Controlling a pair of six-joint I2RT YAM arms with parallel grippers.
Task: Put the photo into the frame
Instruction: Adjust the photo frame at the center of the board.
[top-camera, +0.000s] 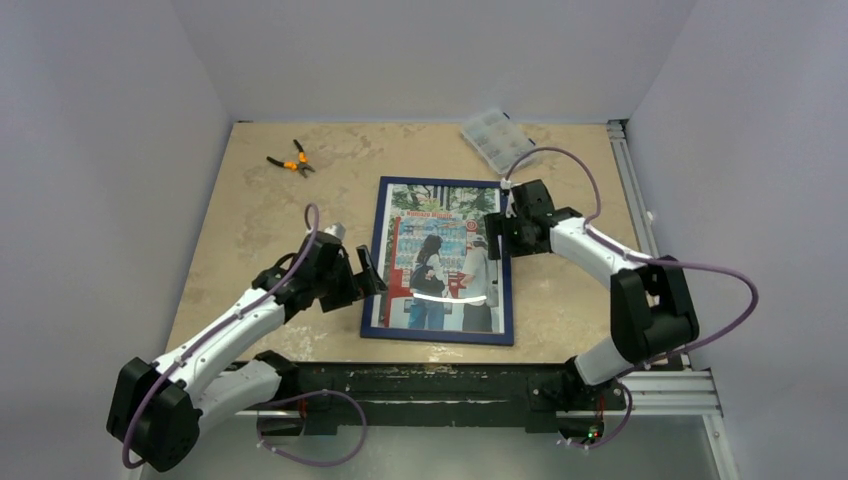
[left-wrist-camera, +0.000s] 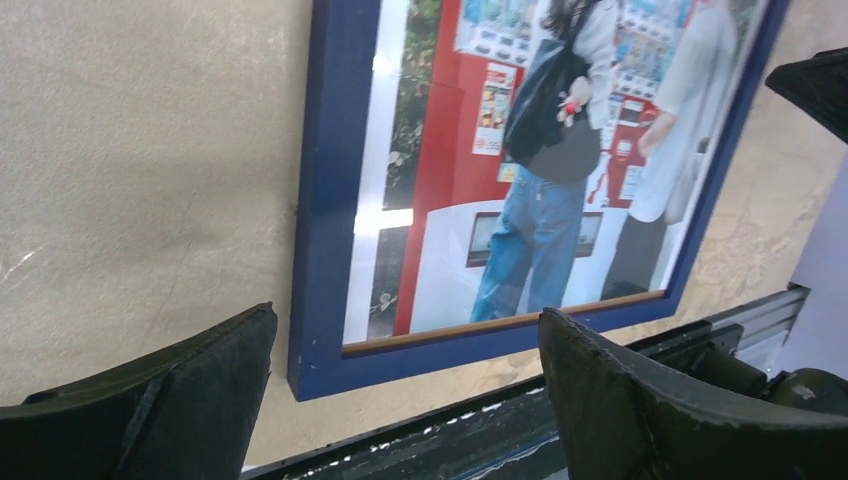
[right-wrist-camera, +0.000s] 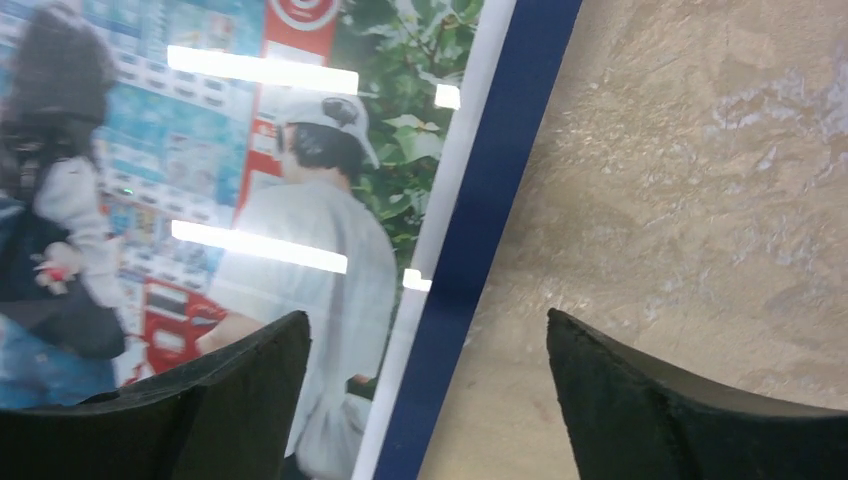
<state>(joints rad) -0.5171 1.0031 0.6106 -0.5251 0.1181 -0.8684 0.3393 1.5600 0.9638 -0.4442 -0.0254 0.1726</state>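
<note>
The dark blue frame (top-camera: 378, 262) lies flat, blue face up, in the middle of the table. The photo (top-camera: 440, 258) of two people and red-and-white vending machines sits inside it under the clear pane. It also shows in the left wrist view (left-wrist-camera: 540, 170) and right wrist view (right-wrist-camera: 200, 180). My left gripper (top-camera: 366, 270) is open and empty, just off the frame's left rail (left-wrist-camera: 325, 200) near its lower left corner. My right gripper (top-camera: 503, 232) is open and empty, its jaws straddling the frame's right rail (right-wrist-camera: 480, 230).
Orange-handled pliers (top-camera: 291, 160) lie at the back left. A clear plastic compartment box (top-camera: 497, 138) stands at the back right. A black rail (top-camera: 430, 380) runs along the table's near edge, a metal rail (top-camera: 632, 180) along the right side.
</note>
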